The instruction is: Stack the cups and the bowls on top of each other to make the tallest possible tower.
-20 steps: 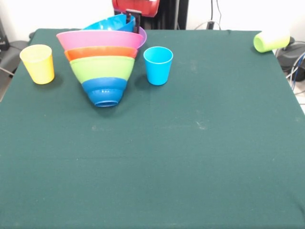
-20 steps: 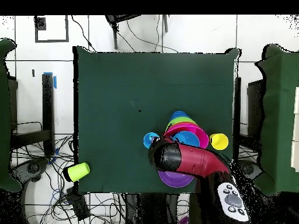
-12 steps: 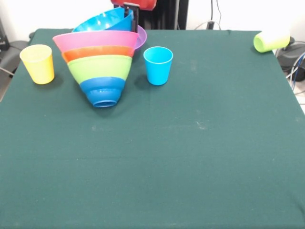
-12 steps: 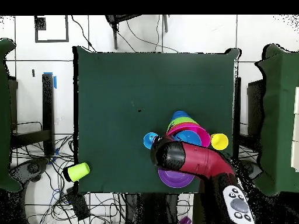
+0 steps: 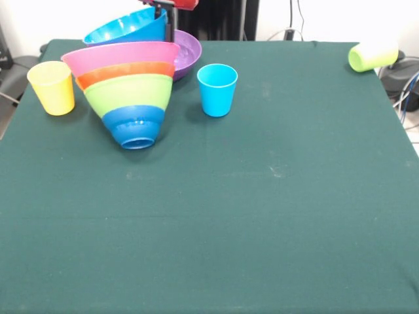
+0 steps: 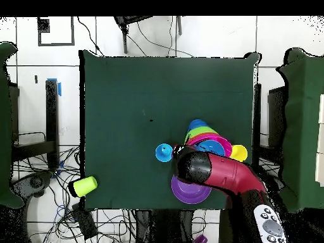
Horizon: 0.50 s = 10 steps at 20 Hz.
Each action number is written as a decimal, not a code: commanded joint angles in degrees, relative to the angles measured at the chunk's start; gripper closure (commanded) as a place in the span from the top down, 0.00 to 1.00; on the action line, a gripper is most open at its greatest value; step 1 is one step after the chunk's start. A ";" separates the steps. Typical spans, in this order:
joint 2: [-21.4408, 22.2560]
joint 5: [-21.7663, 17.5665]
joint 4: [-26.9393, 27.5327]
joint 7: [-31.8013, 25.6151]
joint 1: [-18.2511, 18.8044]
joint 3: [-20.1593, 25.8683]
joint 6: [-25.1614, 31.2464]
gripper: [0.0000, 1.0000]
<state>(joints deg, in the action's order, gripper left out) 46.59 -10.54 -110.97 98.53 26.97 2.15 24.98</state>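
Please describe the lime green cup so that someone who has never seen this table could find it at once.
Start at the green table and, in the front view, go to its far right corner, away from the tower of bowls. The lime green cup lies there alone on its side. The yellow cup and the light blue cup stand upright beside the tower.

A robotics lab. A tabletop (image 6: 126, 95) under green cloth stands on a white tiled floor (image 6: 38, 95), with loose cables (image 6: 69, 209) strewn beside it and more cables (image 5: 294, 19) along the wall. A red robot arm (image 6: 221, 177) reaches over the cloth, and more cloth-covered tables (image 6: 304, 126) stand alongside.
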 commanded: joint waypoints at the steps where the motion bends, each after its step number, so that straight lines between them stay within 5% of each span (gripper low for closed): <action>1: -0.45 1.55 5.98 1.36 -1.81 6.06 8.98 0.00; 10: 0.70 3.94 9.80 2.18 -2.73 7.09 16.18 0.00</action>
<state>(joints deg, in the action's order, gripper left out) 46.81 -9.20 -107.02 98.53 26.13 2.43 34.52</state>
